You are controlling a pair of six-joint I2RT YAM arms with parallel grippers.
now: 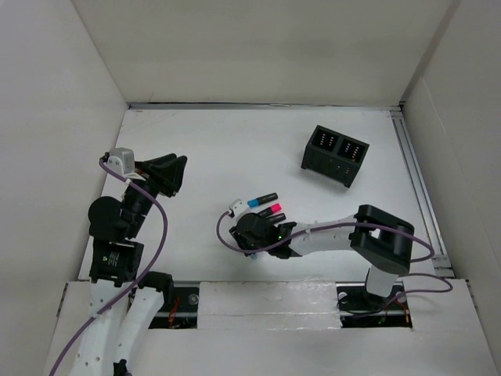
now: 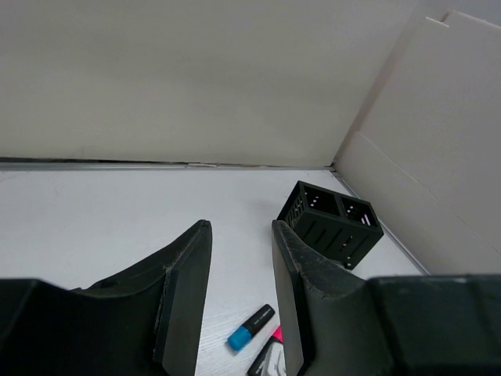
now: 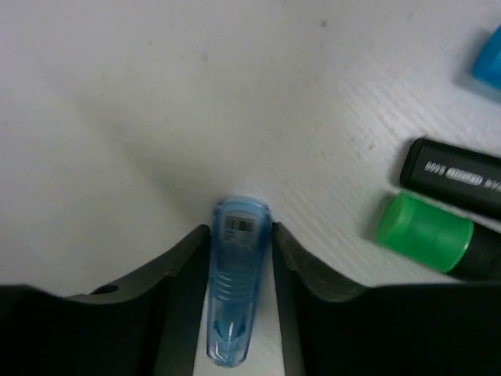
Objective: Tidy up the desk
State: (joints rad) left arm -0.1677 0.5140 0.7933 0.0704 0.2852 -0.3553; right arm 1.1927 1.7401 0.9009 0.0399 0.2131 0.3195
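One blue pen (image 3: 237,313) between right pincer's open fingers

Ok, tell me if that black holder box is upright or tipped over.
Upright: the holder box sits flat on the desk, both compartments opening upward.

Even, bright light on the desk (image 1: 235,149); right wrist view blurred.

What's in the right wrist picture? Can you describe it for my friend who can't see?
A clear blue pen lies on the white desk, loose between the two black fingers of the right gripper. To its right lie a green-capped marker, a black marker and, in the top corner, part of a blue cap.
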